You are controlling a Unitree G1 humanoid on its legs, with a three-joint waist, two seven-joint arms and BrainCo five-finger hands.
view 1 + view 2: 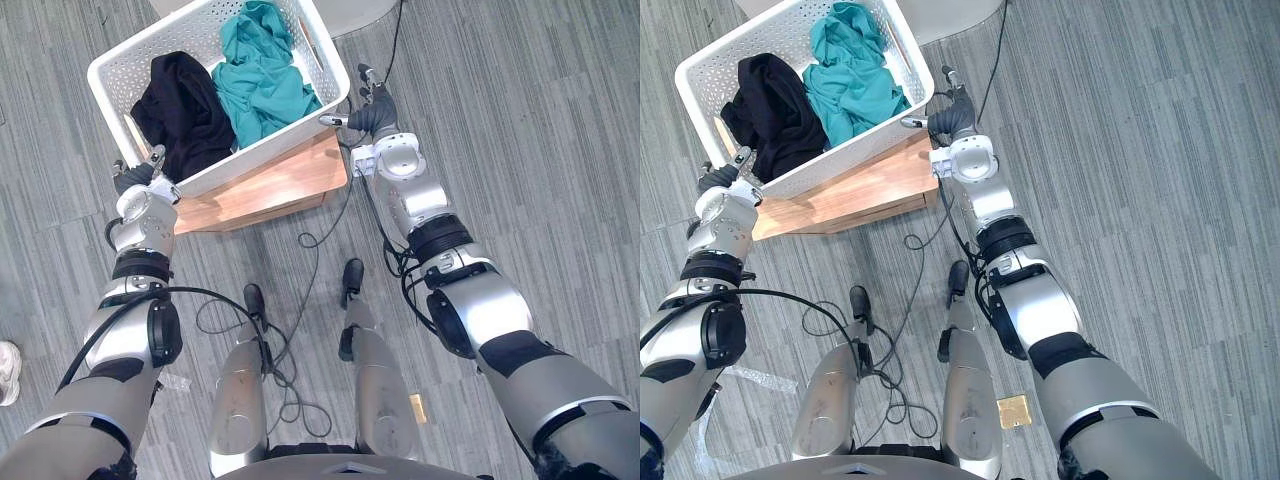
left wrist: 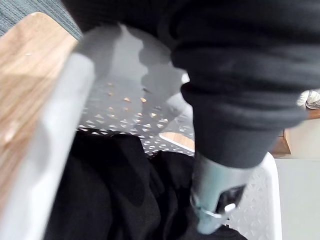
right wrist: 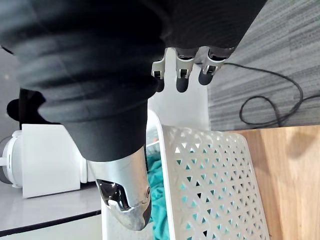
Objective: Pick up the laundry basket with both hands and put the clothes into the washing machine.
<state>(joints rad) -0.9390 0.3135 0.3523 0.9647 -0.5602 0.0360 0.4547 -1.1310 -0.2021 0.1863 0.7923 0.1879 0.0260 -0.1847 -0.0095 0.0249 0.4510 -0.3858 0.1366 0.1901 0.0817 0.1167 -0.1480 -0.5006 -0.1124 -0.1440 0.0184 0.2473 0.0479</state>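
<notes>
1. Grey striped floor (image 1: pixel 520 120) spreads around a low wooden table (image 1: pixel 270 190). The floor is open beyond the table's right end, and a person's shoe (image 1: pixel 8 370) sits at the far left edge.
2. Left eye view: the white perforated laundry basket (image 1: pixel 270 143) stands on the table, set at an angle, its right end overhanging the table's edge. A black garment (image 1: pixel 180 110) fills its left half and a teal garment (image 1: pixel 262 75) its right half.
3. Both arms reach forward. The left hand (image 1: pixel 135 178) is at the basket's near left corner, and the right hand (image 1: pixel 372 112) is just beside the right end.
4. Right eye view: the layout is the same, with the two hands flanking the basket's short ends.
5. Left wrist view: the thumb (image 2: pixel 215 200) reaches inside the basket wall above the black garment, with the rim and the wood alongside. Whether this hand grips cannot be told.
6. Right wrist view: the fingers (image 3: pixel 181 82) are straight and spread away from the thumb (image 3: pixel 125 200), which hangs by the rim near the teal garment. This hand is clamped on nothing.
</notes>
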